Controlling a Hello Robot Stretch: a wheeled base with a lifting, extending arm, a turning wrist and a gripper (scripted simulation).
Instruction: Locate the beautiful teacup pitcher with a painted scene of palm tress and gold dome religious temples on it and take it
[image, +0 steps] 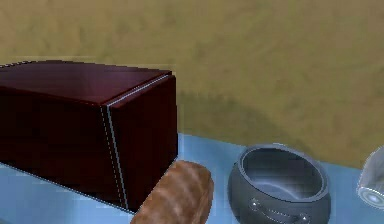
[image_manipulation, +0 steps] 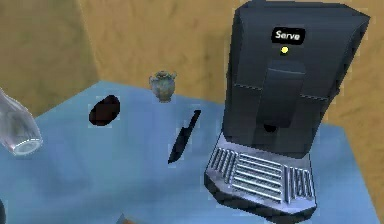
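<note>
Search looks near its end, I'd say: on the blue desk (image_manipulation: 90, 180), going left to right, sit a glass vessel (image_manipulation: 15, 125), a dark oval lump (image_manipulation: 104, 109), then a small painted cup (image_manipulation: 163, 85) by the far edge, likely the teacup pitcher, with a black knife (image_manipulation: 184, 137) near it and a coffee machine (image_manipulation: 285, 100) toward the right edge. Next the arm must reach out to that cup while keeping off the knife. How the pincer stands I cannot tell.
</note>
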